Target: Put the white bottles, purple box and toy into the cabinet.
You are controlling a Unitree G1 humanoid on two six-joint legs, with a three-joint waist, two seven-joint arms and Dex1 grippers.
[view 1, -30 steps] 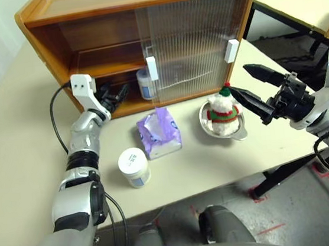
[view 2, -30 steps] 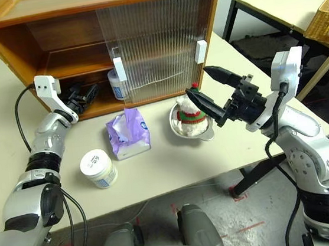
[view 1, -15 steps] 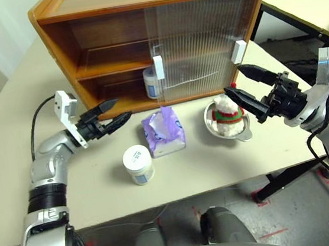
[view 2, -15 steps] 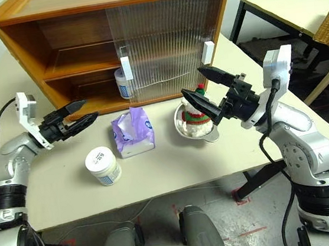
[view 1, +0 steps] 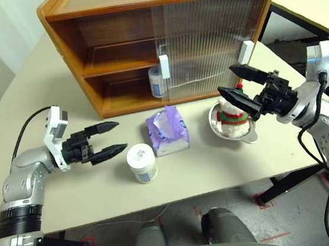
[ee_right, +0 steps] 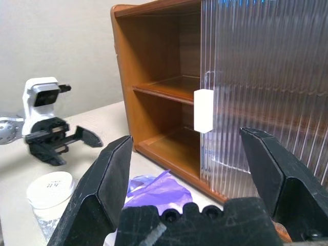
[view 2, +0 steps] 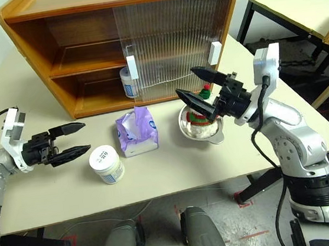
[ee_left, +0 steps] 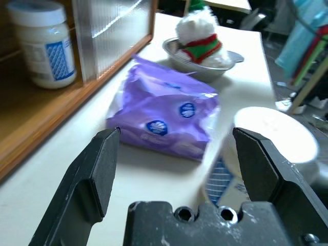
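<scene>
Left gripper [view 1: 114, 137], jaws spread wide and empty, points level at the squat white plastic jar [view 1: 141, 163] low in the frame's centre, just right of its fingertips. Right gripper [view 1: 235, 83], also wide, hovers over the plush snowman toy [view 1: 233, 115], centre-right.

- The cabinet [view 1: 161, 40] stood open on its left half; both sliding doors [view 1: 203, 47] covered the right half.
- 1 white bottle [view 1: 157, 81] sat on the lower floor at the door edge, narrowing that opening.
- The upper shelf [view 1: 119, 63] lay bare.
- The table [view 1: 61, 99] before the opening held the purple box and the other white bottle.
</scene>
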